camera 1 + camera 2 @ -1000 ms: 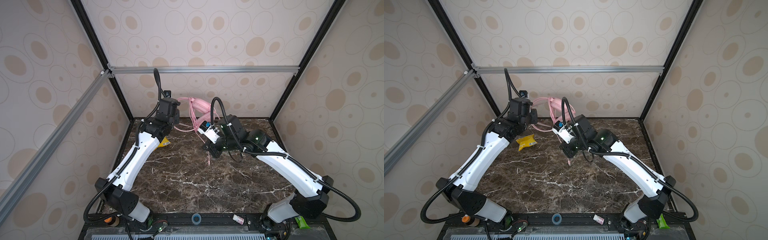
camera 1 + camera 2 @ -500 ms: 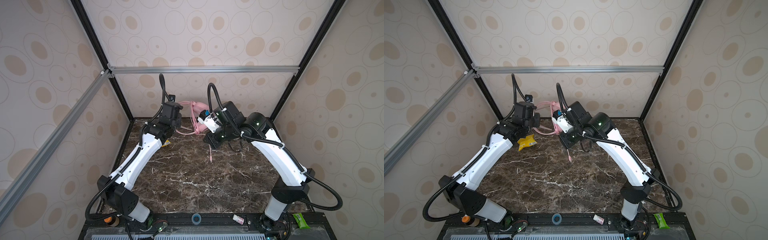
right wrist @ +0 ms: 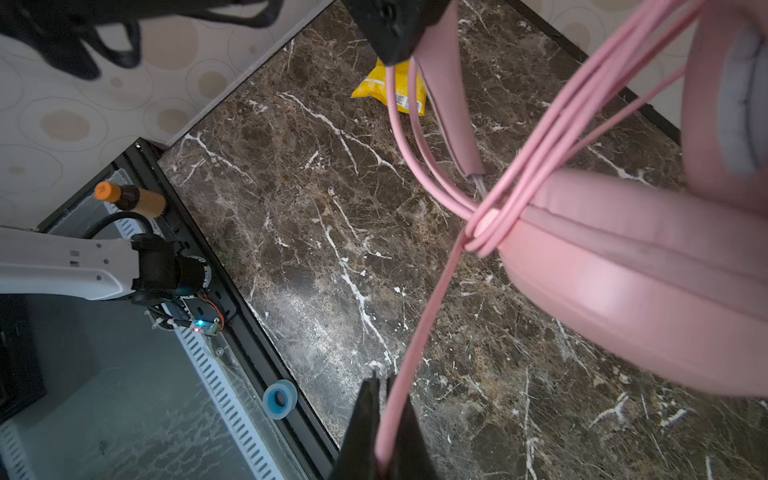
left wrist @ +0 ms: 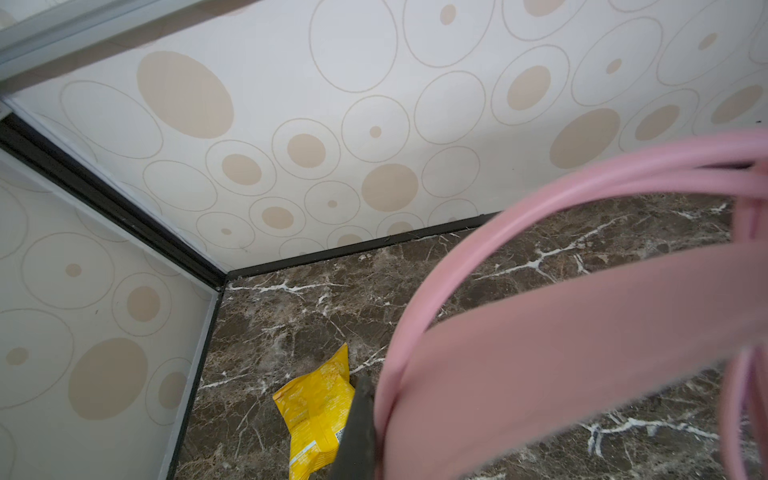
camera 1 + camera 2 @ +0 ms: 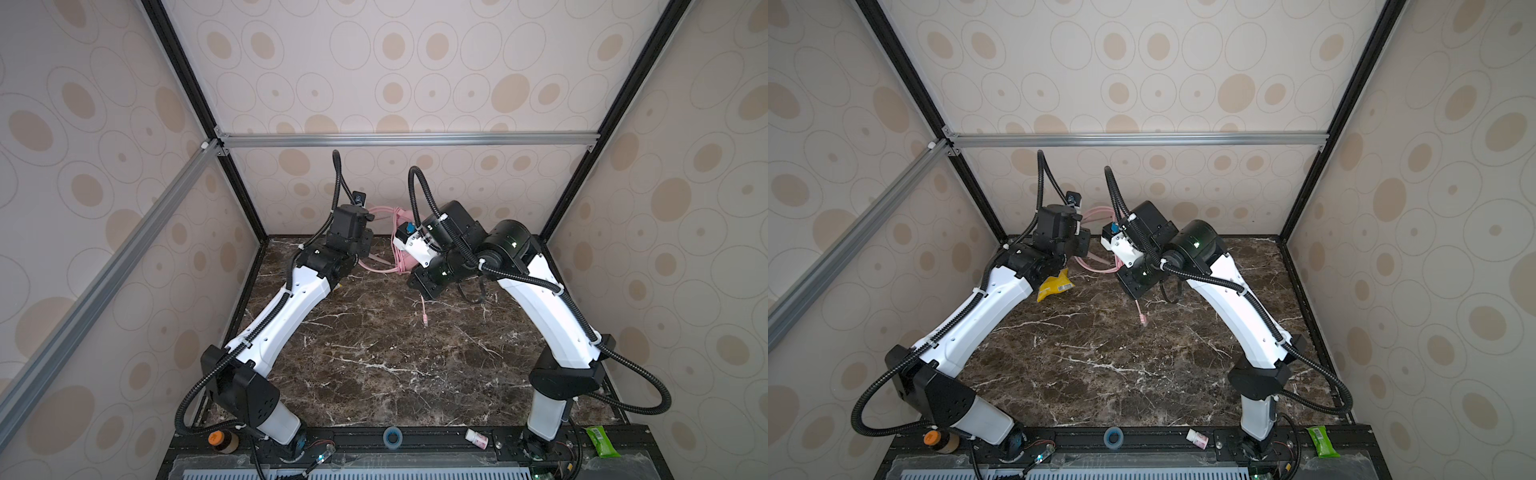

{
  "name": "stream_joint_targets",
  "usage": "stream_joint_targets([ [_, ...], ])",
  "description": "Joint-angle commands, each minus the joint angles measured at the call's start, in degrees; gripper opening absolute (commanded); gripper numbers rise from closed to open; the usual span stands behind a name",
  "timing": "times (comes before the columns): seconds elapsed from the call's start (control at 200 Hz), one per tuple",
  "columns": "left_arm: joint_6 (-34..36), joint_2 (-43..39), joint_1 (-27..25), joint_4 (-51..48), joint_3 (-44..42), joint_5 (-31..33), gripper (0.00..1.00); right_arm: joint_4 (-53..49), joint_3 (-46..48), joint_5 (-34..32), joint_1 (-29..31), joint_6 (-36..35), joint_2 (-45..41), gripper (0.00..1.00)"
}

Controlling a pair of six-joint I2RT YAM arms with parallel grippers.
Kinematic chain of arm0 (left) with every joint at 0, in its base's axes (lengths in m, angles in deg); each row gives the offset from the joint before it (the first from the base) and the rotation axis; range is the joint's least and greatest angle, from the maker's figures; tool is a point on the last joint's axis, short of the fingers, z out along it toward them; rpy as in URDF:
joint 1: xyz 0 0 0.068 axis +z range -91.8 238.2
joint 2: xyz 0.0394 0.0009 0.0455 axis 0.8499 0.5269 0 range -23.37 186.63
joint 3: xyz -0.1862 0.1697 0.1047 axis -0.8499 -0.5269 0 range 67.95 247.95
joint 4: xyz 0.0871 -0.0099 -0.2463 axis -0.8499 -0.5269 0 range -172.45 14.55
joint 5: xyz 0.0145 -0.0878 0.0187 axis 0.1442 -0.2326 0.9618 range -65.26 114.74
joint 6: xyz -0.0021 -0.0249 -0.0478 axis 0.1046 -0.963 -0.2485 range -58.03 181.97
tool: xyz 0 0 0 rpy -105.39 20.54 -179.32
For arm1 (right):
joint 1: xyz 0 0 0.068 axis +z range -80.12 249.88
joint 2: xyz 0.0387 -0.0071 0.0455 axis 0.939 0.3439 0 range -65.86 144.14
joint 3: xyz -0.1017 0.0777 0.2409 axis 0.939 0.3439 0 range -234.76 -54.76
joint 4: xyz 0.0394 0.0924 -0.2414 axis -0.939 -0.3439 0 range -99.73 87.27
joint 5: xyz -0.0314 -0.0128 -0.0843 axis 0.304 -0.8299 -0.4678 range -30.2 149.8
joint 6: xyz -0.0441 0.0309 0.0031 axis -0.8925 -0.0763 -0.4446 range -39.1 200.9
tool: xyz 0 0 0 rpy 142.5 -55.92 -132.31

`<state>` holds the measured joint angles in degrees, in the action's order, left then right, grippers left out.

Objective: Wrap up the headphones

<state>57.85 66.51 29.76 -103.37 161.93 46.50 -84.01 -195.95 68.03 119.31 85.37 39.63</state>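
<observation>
Right claw [image 3: 384, 434] lifted — cable [image 3: 428, 316] pinched, headphones [image 3: 623, 282] beside

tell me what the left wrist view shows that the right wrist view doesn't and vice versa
Only the left wrist view: the back corner where the two spotted walls meet. Only the right wrist view: a round padded earcup of the pale pink headphones, the right fingers pinching their thin pink cable, an orange-capped brown bottle and a blue tape roll. Both: the flat pink headband strap, the yellow snack packet and the brown marble tabletop.
</observation>
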Motion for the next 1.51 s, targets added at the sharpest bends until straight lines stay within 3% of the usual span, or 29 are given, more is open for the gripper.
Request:
stream_joint_targets([
  [0.0, 2.0, 0.7, -0.5, 2.0, 1.5, 0.5, 0.00, 7.3, 2.3, 10.0, 0.5, 1.6, -3.3, 0.00],
  [0.275, 1.9, -1.8, -1.4, 3.8, -1.2, -2.6, 0.00, 16.9, 9.1, 11.8, -1.3, 7.1, -6.5, 0.00],
  [0.515, 1.6, -4.2, -2.6, 3.9, -3.5, -4.2, 0.00, 29.9, 23.4, 12.0, -7.2, 11.9, -13.8, 0.00],
  [0.75, 3.3, -6.1, -3.9, 5.9, -5.8, -11.5, 0.00, 35.7, 26.3, 17.1, -8.0, 10.2, -15.0, 0.01],
  [0.91, 3.1, -6.2, -4.1, 5.9, -6.6, -13.6, 0.00, 41.1, 28.8, 21.7, -8.2, 12.1, -16.0, 0.08],
  [1.13, 2.2, -6.6, -4.2, 5.9, -7.2, -15.2, 0.00, 47.8, 35.2, 21.3, -10.0, 16.2, -19.3, 0.10],
  [1.226, 2.3, -6.9, -4.2, 5.6, -7.5, -15.4, 0.00, 54.2, 40.1, 21.4, -11.6, 19.1, -22.2, 0.18],
  [1.396, 1.9, -7.7, -4.2, 5.5, -8.4, -16.0, 0.00, 57.4, 42.4, 22.6, -12.5, 19.8, -23.1, 0.16],
  [1.501, 1.6, -7.9, -4.2, 5.7, -8.9, -16.0, 0.00, 57.1, 41.9, 22.9, -12.5, 19.4, -22.4, 0.10],
])
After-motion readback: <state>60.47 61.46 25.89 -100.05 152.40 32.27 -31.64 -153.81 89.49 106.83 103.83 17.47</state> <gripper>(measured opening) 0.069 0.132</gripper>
